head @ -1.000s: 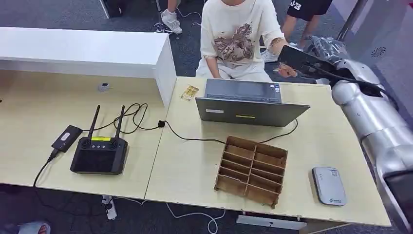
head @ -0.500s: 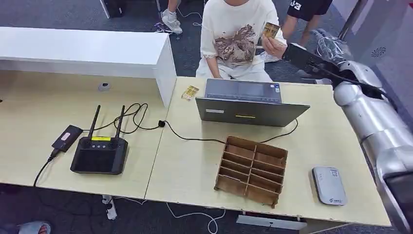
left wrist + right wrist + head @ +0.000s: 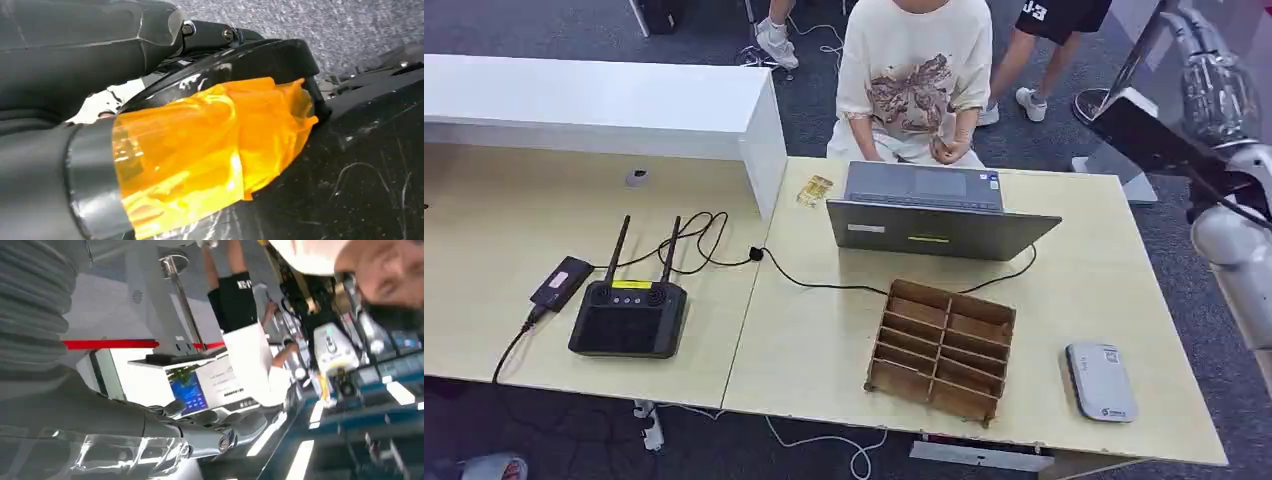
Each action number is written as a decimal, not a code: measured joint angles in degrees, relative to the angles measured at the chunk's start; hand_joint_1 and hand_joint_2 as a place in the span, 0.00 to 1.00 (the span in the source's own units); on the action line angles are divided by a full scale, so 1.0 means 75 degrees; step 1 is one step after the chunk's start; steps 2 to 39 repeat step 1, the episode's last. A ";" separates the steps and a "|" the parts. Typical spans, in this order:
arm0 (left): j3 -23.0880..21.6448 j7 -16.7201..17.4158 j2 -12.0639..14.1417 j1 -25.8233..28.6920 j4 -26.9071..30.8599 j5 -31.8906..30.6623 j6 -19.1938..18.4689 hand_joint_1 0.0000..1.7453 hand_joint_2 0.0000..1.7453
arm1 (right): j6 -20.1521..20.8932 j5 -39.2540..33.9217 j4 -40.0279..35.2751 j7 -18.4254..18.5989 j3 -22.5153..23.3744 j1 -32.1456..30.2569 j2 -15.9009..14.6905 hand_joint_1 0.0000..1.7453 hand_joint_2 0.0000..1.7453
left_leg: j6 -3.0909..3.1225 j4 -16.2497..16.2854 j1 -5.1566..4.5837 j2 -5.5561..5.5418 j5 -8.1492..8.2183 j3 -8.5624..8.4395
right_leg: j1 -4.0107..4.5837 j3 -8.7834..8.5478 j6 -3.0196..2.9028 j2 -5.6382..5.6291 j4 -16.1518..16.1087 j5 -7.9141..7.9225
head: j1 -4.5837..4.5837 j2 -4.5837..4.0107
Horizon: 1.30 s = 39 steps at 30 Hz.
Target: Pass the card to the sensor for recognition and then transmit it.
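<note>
My right hand [image 3: 1214,75] is raised at the far right, beyond the table's back corner, with its fingers stretched out. In the right wrist view its fingers [image 3: 215,432] are extended with nothing in them. A person in a cream T-shirt [image 3: 914,70] sits behind the laptop, one hand low at the waist and the other arm hanging down. A gold card [image 3: 814,190] lies on the table left of the laptop. The grey-white sensor [image 3: 1101,381] lies at the table's front right. In the left wrist view my left hand [image 3: 165,165] shows a grey part wrapped in orange film; its fingers are hidden.
An open grey laptop [image 3: 939,220] stands at the back of the table. A wooden divider box [image 3: 942,348] sits in front of it. At left are a black router with two antennas [image 3: 629,315], a small black device [image 3: 561,283] and cables. A white counter [image 3: 604,105] runs along the back left.
My right arm has lifted and pulled back to the right, away from the person. The person raised a gold card, then lowered the raised hand to the waist.
</note>
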<state>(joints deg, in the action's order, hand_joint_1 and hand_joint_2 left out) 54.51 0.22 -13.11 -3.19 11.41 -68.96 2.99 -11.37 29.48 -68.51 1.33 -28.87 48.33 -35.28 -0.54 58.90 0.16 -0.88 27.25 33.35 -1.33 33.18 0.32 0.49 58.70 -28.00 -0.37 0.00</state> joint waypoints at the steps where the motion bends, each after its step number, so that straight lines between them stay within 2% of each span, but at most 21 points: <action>1: 0.0029 -0.0108 0.0000 0.0015 0.0000 0.0000 0.0009 0.00 0.00 | -0.0117 -0.0140 -0.0233 -0.0079 0.0233 -0.0313 -0.0105 0.00 1.00 | 0.0000 0.0000 0.0000 -0.0001 0.0000 0.0001 | 0.0000 -0.0001 0.0002 0.0000 0.0000 -0.0001 | -0.0003 0.0000; 39: 0.0029 -0.0108 0.0000 0.0015 0.0000 0.0000 0.0009 0.00 0.00 | -0.0117 -0.0140 -0.0233 -0.0079 0.0233 -0.0313 -0.0105 0.00 1.00 | 0.0000 0.0000 0.0000 -0.0001 0.0000 0.0001 | 0.0000 -0.0001 0.0002 0.0000 0.0000 -0.0001 | -0.0003 0.0000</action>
